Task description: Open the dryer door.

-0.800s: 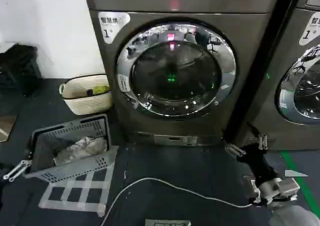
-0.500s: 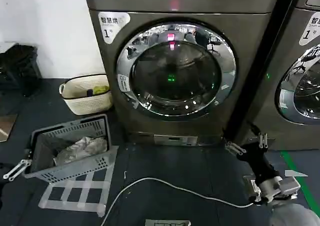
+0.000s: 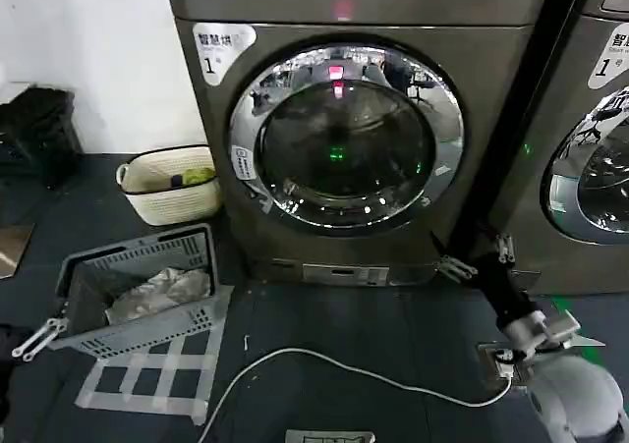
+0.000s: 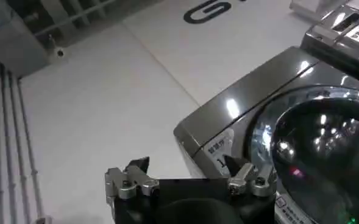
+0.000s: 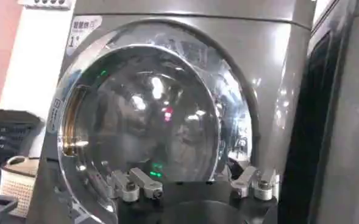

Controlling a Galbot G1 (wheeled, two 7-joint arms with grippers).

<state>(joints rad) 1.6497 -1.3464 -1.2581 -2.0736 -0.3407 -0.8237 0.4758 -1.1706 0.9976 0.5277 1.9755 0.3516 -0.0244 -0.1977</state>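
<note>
The dryer door (image 3: 344, 134) is a round porthole with a wide chrome ring and dark glass, and it lies shut against the bronze-grey machine. My right gripper (image 3: 477, 255) hovers open below the door's lower right, near the machine's bottom corner, apart from the door. In the right wrist view the door (image 5: 149, 115) stands straight ahead of the open right gripper (image 5: 182, 176), which holds nothing. My left gripper (image 3: 39, 338) sits low at the far left beside a grey basket. In the left wrist view the left gripper (image 4: 185, 165) is open and empty, with the door (image 4: 325, 140) off to one side.
A grey laundry basket (image 3: 138, 296) with crumpled cloth lies tilted on the floor at left. A cream basket (image 3: 169, 183) stands by the wall. A white cable (image 3: 344, 369) crosses the dark floor. A second chrome-ringed machine (image 3: 590, 158) stands at right.
My right gripper has risen and moved forward toward the dryer's lower right corner. The left gripper has sunk slightly. The door has not moved.
</note>
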